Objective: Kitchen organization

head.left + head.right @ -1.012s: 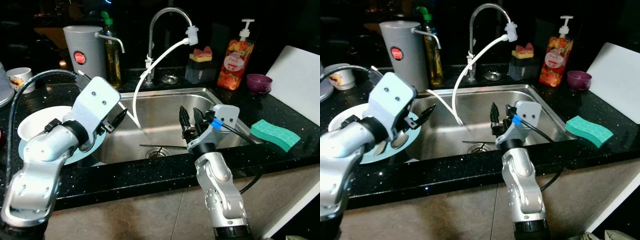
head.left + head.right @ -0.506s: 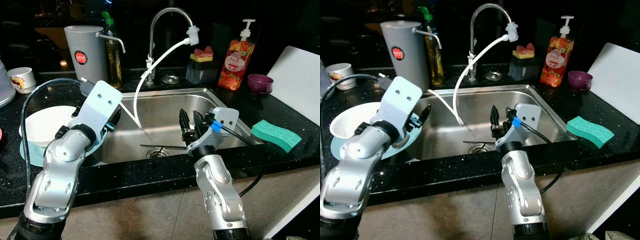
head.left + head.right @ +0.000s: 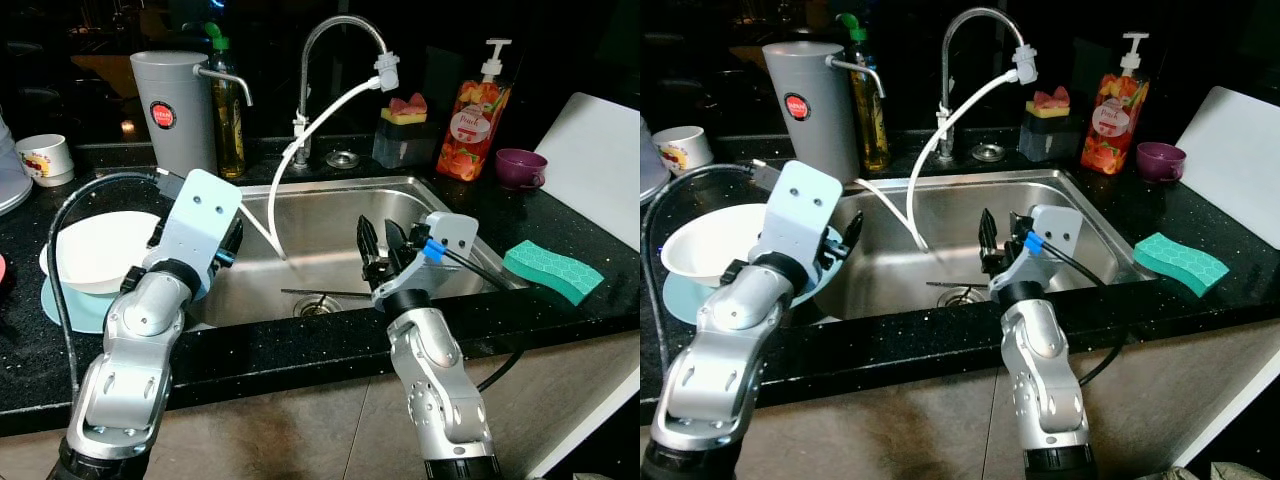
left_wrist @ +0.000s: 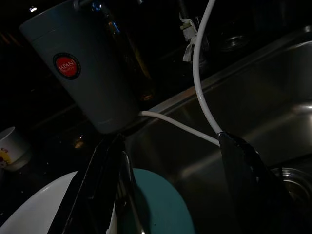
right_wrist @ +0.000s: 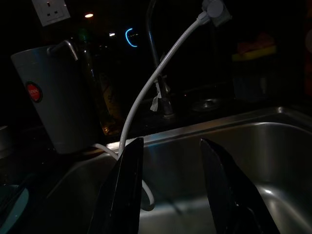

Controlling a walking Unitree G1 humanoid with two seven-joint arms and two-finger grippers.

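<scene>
Left hand [image 4: 170,185] with fingers spread, grey canister [image 4: 83,68] ahead, white hose [image 4: 197,73] beyond, teal plate [image 4: 156,204] and white bowl [image 4: 34,219] below, sink [image 4: 263,83] alongside.

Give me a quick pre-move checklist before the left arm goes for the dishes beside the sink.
1. Left gripper open and empty: ok.
2. Right gripper open, over the sink, holding nothing: ok.
3. White bowl sits on the teal plate, upright: ok.
4. White hose hangs from the faucet close to the left gripper, snag risk: not ok.
5. Nothing inside the bowl: ok.
6. Green sponge lies well away on the counter: ok.
</scene>
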